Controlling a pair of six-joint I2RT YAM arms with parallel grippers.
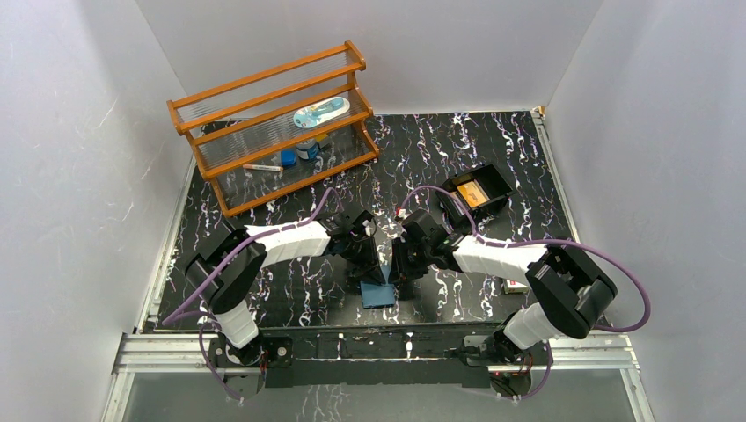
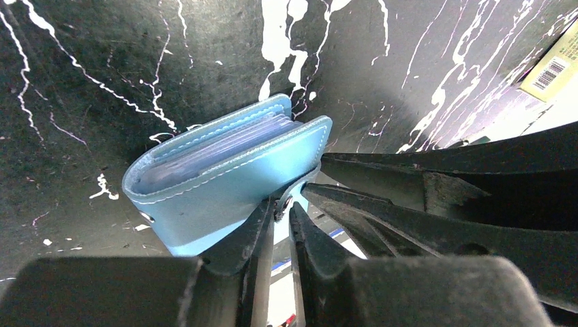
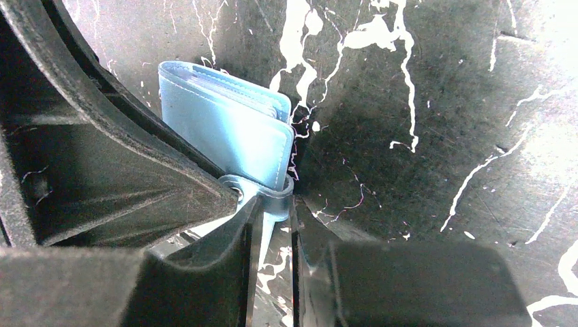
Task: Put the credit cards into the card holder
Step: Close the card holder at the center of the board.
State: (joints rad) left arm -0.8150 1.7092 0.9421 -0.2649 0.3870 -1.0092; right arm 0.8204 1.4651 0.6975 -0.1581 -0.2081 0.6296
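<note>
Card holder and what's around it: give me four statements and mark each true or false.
1. The card holder lies spread open flat. False: it is folded, its covers nearly together.
2. The left gripper and right gripper both meet at its snap tab. True.
3. An orange card lies in the black tray. True.
4. The wooden rack stands far right on the table. False: far left.

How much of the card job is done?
Not much looks done: an orange card lies in the black tray. In hand: the card holder sits folded on the table, the right claw pinching its snap tab, the left claw at it too. Left: opening it, loading cards.
</note>
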